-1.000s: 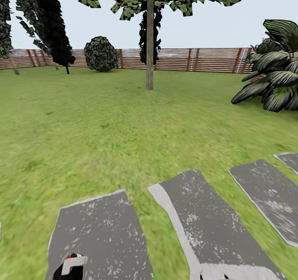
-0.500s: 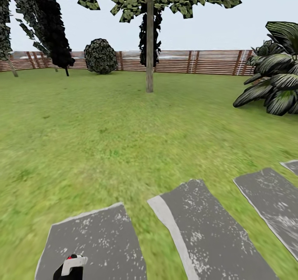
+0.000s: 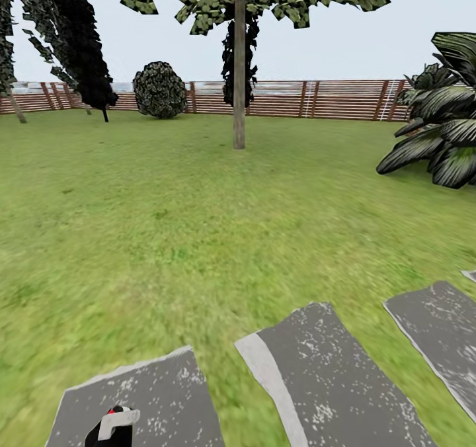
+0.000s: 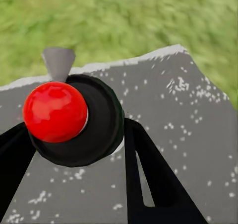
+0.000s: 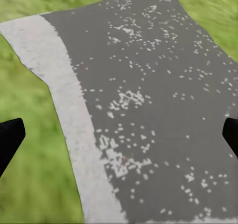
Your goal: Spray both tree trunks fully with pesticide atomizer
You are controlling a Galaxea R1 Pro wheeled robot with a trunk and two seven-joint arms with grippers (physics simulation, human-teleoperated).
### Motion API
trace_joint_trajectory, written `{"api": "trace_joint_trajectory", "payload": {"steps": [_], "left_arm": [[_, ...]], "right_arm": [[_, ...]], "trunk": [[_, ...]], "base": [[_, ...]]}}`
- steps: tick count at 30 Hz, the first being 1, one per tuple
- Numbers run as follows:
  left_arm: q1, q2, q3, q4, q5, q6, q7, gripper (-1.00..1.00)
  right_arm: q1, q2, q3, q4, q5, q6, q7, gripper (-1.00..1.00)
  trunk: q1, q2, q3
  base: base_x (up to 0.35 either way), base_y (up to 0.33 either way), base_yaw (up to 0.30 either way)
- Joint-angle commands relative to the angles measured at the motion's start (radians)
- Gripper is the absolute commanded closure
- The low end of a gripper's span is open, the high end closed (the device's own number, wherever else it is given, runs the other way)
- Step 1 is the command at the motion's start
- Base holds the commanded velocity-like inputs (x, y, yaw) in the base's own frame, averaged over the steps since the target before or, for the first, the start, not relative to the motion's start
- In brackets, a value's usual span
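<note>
The left gripper (image 4: 74, 149) is clamped on the pesticide atomizer (image 4: 74, 119): its black fingers (image 4: 148, 174) press against both sides of the round dark bottle, and from the wrist you look straight down on the bottle's red cap with the light-grey nozzle poking out toward the grass. In the head view the same bottle (image 3: 114, 426) sits at the very bottom, low on the robot's left, a dark body with a white mark and a speck of red on top, held above a grey paving slab (image 3: 152, 401).

The right gripper (image 5: 119, 134) has its fingers spread wide apart; just the two black fingertips (image 5: 10, 137) show at the edges of the wrist view, with nothing between them but a speckled grey slab (image 5: 148, 100) with a pale stripe along one side and grass beside it.

Ahead, the lawn (image 3: 165, 202) runs blurred and green out to a brown slat fence (image 3: 330, 98). One tree (image 3: 238, 70) with a bare grey-brown trunk and blocky green leaves stands well off, straight ahead and near the fence. A round dark bush (image 3: 160, 90) sits by the fence to its left, dark columnar trees (image 3: 79, 37) stand further left, and a short palm (image 3: 443, 123) fans out at the right edge
</note>
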Motion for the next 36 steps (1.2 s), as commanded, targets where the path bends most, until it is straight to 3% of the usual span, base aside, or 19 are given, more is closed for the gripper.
{"api": "trace_joint_trajectory", "payload": {"steps": [1, 36], "left_arm": [[-0.001, 0.0, 0.0, 0.001, 0.002, -0.003, 0.0, 1.0], [-0.001, 0.0, 0.0, 0.001, 0.002, -0.003, 0.0, 1.0]], "right_arm": [[-0.001, 0.0, 0.001, 0.004, 0.003, -0.002, -0.005, -1.0], [-0.001, 0.0, 0.001, 0.01, 0.003, -0.002, -0.005, -1.0]], "trunk": [[0.0, 0.0, -0.001], [0.0, 0.0, -0.001]], "base": [[0.339, 0.0, 0.0], [0.338, 0.0, 0.0]]}}
